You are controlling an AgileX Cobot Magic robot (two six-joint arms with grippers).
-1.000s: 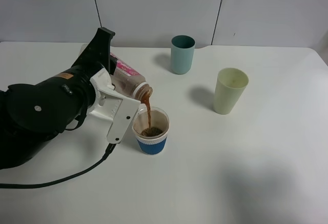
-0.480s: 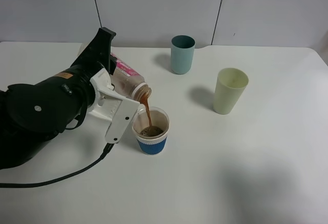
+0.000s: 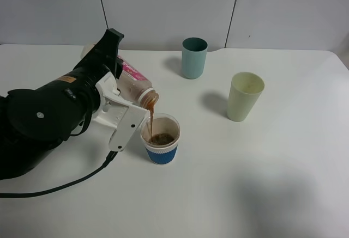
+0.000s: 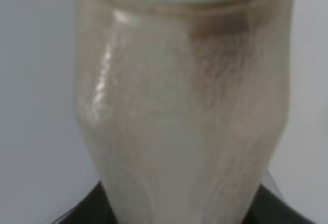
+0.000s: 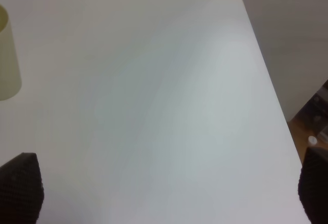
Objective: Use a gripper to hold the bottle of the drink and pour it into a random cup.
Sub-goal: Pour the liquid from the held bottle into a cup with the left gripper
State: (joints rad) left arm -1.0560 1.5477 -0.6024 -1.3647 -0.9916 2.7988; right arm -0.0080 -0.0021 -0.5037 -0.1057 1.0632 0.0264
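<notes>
So my left pincer is clamped around the bottle, pinching its body with the open neck sticking out past the white bracket. The bottle is tipped well over, mouth pointing down and toward the middle of the desk, label side up with the pink bit showing. A thin brown stream of the drink runs from the lip straight into the cup, the short one with the blue ribbed sleeve. The bottle's mouth hangs just above the cup's rim on its left side, not touching it as far as I can tell. There's a dark pool sitting in the bottom of the cup, and the clear wall above it is stained brown.

From my left wrist camera the bottle fills pretty much the whole view, blurry, with its inside wall coated in a pale brown frothy film.

The teal tumbler stands further back on the desk, and the pale green tumbler is off to the right, both upright and well apart from the pour. My black cable trails across the desk near the front edge.

My right pincer is spread wide, its two black tips at opposite sides of that view with nothing but bare desk between them. The pale green tumbler just peeks in at the edge there.
</notes>
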